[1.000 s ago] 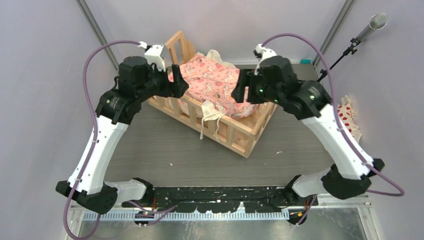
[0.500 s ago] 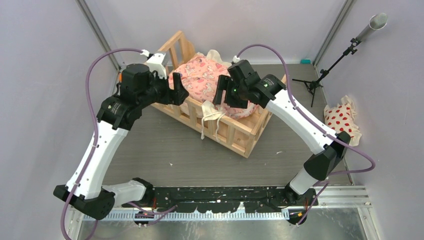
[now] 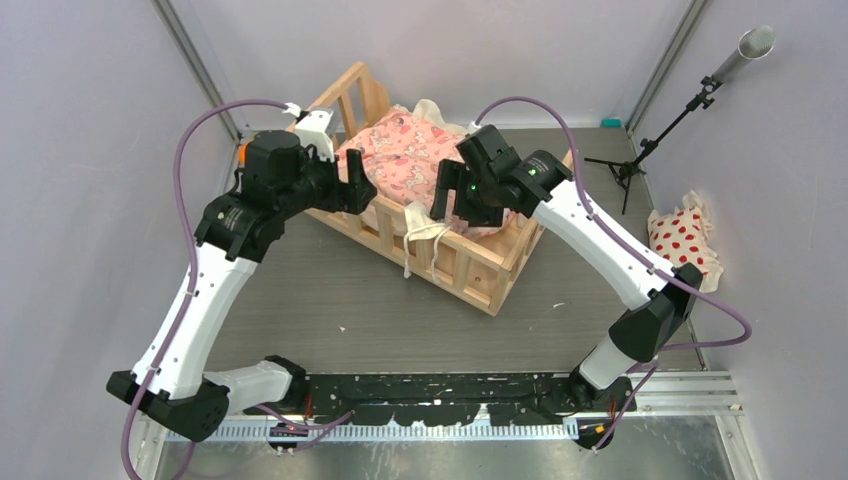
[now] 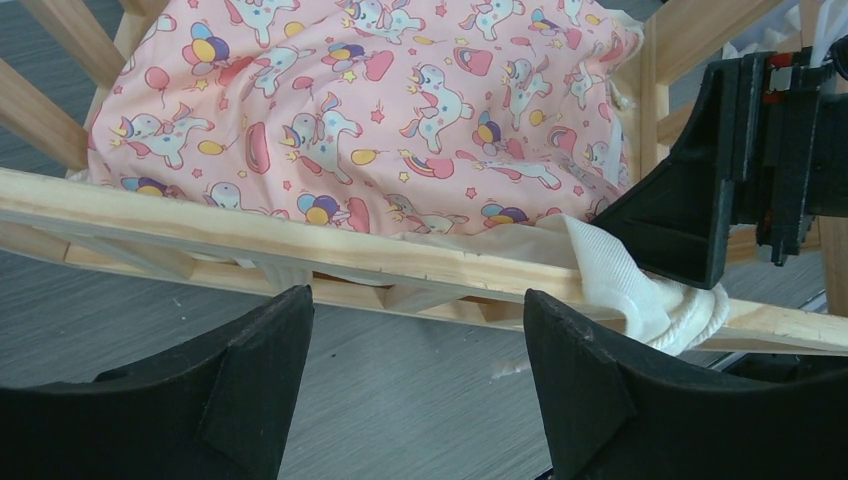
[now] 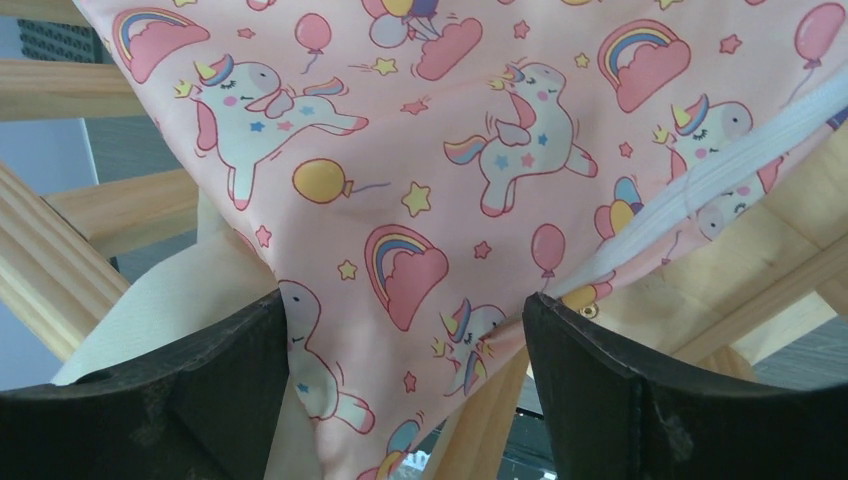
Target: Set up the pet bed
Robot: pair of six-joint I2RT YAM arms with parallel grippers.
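Note:
The pet bed (image 3: pixel 487 268), a light wooden slatted frame, stands slantwise at the middle of the table. A pink cartoon-print cushion (image 3: pixel 405 158) lies in it, and a cream tie (image 3: pixel 420 235) hangs over the near rail. My left gripper (image 3: pixel 357 186) hovers open at the bed's left end. In the left wrist view the left gripper (image 4: pixel 415 300) is empty, just outside the rail (image 4: pixel 300 238). My right gripper (image 3: pixel 452 205) is low over the cushion's near right part. Its wide open jaws (image 5: pixel 405 305) straddle a corner of the cushion (image 5: pixel 400 180).
A white pillow with red dots (image 3: pixel 686 238) lies at the table's right edge. A microphone stand (image 3: pixel 640 150) stands at the back right. Grey walls close in the left, back and right. The arm bases sit along the near edge.
My right arm has swung left from the bed's right end onto the cushion, and its jaws have widened. The left arm has barely shifted.

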